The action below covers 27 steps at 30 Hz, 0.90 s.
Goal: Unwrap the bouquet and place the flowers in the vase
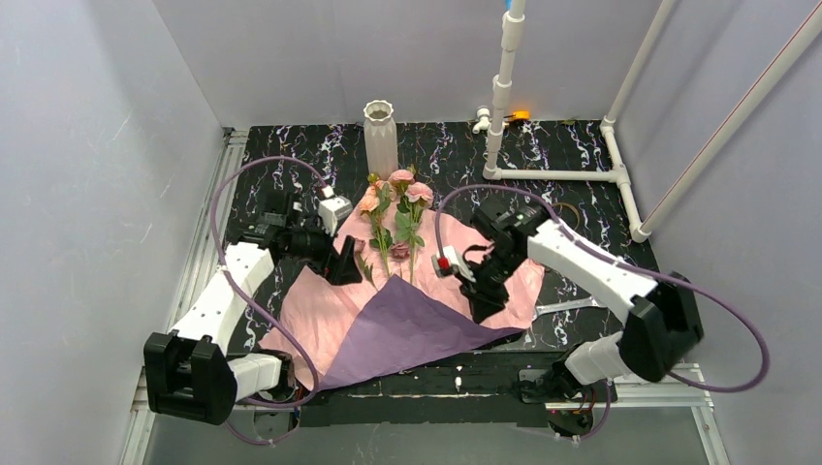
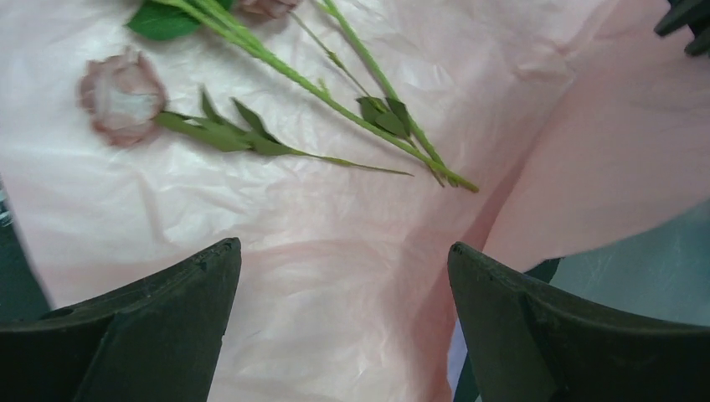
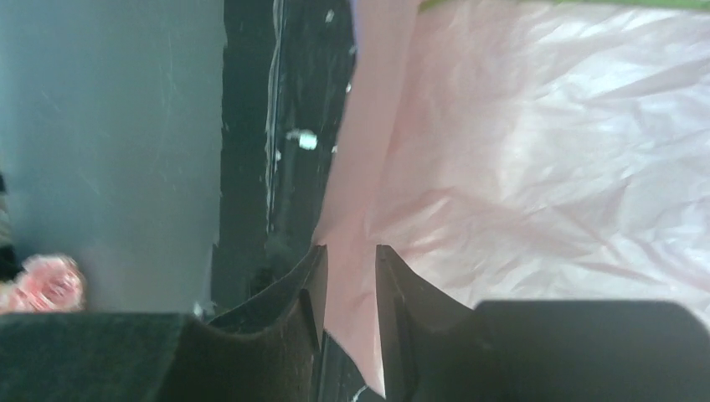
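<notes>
The bouquet lies unwrapped: its crinkly paper [image 1: 320,310] is spread flat, pink side up, with a purple corner [image 1: 417,325] folded over at the front. The flowers [image 1: 397,218] lie loose on it, heads toward the ribbed white vase [image 1: 380,136] standing behind. My left gripper [image 1: 344,266] hovers open over the paper's left part; its wrist view [image 2: 342,245] shows bare pink paper [image 2: 318,226] between the jaws, with a rose [image 2: 121,94] and stems [image 2: 368,126] beyond. My right gripper [image 1: 482,305] is at the paper's front edge, towards the right, jaws [image 3: 351,249] narrowly apart with the pink edge [image 3: 352,276] between them.
A frame of white plastic pipes [image 1: 557,174] stands at the back right on the black marbled table [image 1: 582,208]. Grey walls close in on the left, back and right. A small orange object [image 1: 519,116] lies near the pipe base.
</notes>
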{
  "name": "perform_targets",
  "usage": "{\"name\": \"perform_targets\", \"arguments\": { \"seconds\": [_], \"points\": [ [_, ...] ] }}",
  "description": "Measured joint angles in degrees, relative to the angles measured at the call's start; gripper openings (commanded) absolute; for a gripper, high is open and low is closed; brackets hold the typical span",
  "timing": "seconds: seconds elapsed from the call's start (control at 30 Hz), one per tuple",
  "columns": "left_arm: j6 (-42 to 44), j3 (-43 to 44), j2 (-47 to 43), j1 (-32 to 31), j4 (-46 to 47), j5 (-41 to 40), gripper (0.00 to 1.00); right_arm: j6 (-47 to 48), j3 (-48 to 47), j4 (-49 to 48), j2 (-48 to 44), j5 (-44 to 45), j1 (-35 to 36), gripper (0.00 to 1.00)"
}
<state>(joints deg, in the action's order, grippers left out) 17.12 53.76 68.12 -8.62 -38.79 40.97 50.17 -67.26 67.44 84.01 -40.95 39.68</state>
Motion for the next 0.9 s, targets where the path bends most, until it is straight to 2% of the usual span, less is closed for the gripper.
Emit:
{"name": "perform_targets", "arguments": {
  "seconds": [0.03, 0.13, 0.27, 0.43, 0.57, 0.73, 0.9],
  "points": [
    [1.1, -0.2, 0.0, -0.2, 0.0, 0.1, 0.92, 1.8, 1.8, 0.1, -1.9, 0.8, 0.3, 0.37],
    [5.1, -3.9, -1.9, -6.7, 1.2, 0.5, 0.93, 6.9, 7.2, 0.9, -7.6, 3.9, 1.5, 0.37],
    [13.6, -10.0, -8.3, -20.2, 0.6, 0.1, 0.92, 11.1, 11.6, 1.3, -11.0, 7.8, 3.4, 0.38],
    [22.2, -15.0, -12.9, -30.6, -0.4, -1.2, 0.92, 12.6, 13.5, 1.0, -12.7, 11.7, 4.2, 0.61],
    [27.8, -20.2, -13.0, -37.6, -0.1, -4.9, 0.94, 5.4, 13.1, -3.4, -13.7, 14.8, 3.9, 0.77],
    [32.8, -26.4, -10.1, -44.5, 3.0, -13.1, 0.94, -9.7, 6.5, -10.8, -11.4, 16.1, -1.7, 0.78],
    [35.6, -26.8, -8.6, -49.3, 7.6, -21.4, 0.95, -23.7, -2.7, -17.8, -4.0, 14.8, -9.7, 0.74]
  ]
}}
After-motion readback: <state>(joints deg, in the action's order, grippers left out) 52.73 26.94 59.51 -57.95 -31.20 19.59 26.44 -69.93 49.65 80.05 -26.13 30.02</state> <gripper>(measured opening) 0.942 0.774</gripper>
